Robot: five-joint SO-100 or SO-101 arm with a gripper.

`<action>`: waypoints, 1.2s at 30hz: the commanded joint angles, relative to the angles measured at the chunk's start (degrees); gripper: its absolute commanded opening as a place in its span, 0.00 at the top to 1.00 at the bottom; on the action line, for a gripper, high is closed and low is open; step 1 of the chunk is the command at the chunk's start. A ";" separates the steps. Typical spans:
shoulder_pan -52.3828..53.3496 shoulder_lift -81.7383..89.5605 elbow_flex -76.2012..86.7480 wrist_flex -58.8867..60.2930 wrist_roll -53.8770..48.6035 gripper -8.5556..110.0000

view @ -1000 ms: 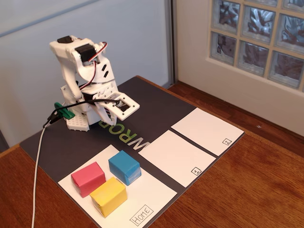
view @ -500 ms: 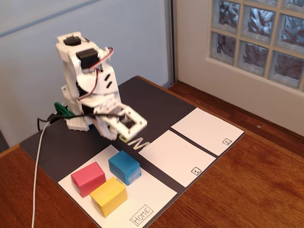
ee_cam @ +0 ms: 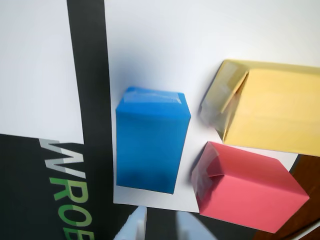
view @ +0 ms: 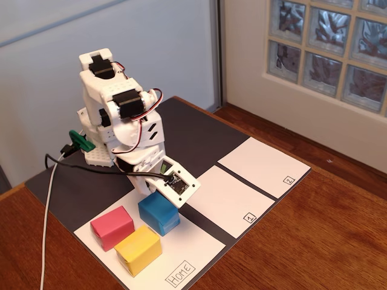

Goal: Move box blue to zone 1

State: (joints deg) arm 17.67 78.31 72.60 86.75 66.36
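Note:
The box blue [view: 158, 212] lies on the Home panel [view: 195, 241], nearest the arm of the three blocks. In the wrist view the box blue [ee_cam: 150, 145] fills the centre, just ahead of my gripper [ee_cam: 161, 231]. Its two white fingertips [ee_cam: 136, 227] stand apart with bare mat between them, so it is open and holds nothing. In the fixed view my gripper [view: 151, 188] hangs tilted down just behind and above the blue box, its fingers mostly hidden by the wrist. Zone 1 [view: 221, 199] is the white panel right of a black strip; in the wrist view zone 1 [ee_cam: 35, 65] lies left.
A pink-red block [view: 112, 226] [ee_cam: 247, 187] and a yellow block [view: 139, 249] [ee_cam: 270, 115] sit close beside the blue one on the Home panel. The panel marked 2 [view: 263, 166] lies beyond zone 1. A white cable [view: 48, 211] trails off the mat's left side.
The arm has unfolded forward, carrying the gripper from near its base to just behind and above the blue box. The blocks have not moved.

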 commanded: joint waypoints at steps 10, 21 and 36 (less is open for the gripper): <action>-5.19 1.41 1.23 -0.62 4.57 0.57; -6.06 8.26 18.98 -10.63 4.83 0.56; -6.33 5.80 20.21 -15.82 6.68 0.53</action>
State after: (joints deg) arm 11.87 83.41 93.25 71.81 72.60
